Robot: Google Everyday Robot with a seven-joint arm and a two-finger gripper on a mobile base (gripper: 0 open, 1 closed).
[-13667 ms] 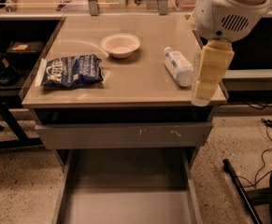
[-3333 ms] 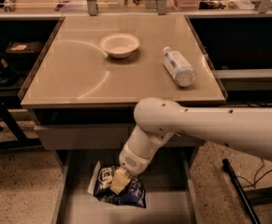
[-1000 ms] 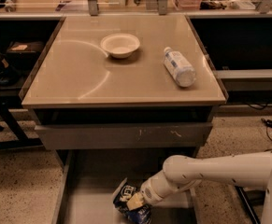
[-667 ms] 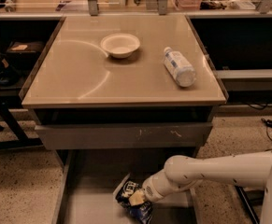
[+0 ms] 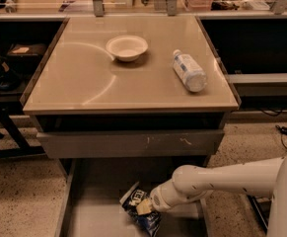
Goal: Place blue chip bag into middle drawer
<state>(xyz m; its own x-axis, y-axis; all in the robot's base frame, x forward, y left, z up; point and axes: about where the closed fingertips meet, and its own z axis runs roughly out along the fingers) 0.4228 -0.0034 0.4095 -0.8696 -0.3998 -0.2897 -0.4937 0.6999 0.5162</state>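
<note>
Dark-blue and crinkled, the blue chip bag (image 5: 146, 222) lies in the middle drawer (image 5: 91, 216) at lower centre, our tool (image 5: 144, 207) clamped on it; bowl (image 5: 126, 47) and water bottle (image 5: 189, 70) sit on the worktop (image 5: 79, 80).

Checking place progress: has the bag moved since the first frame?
Yes. The bag left the table, where it lay left of the bowl, and is now down in the drawer, with the gripper at it.
</note>
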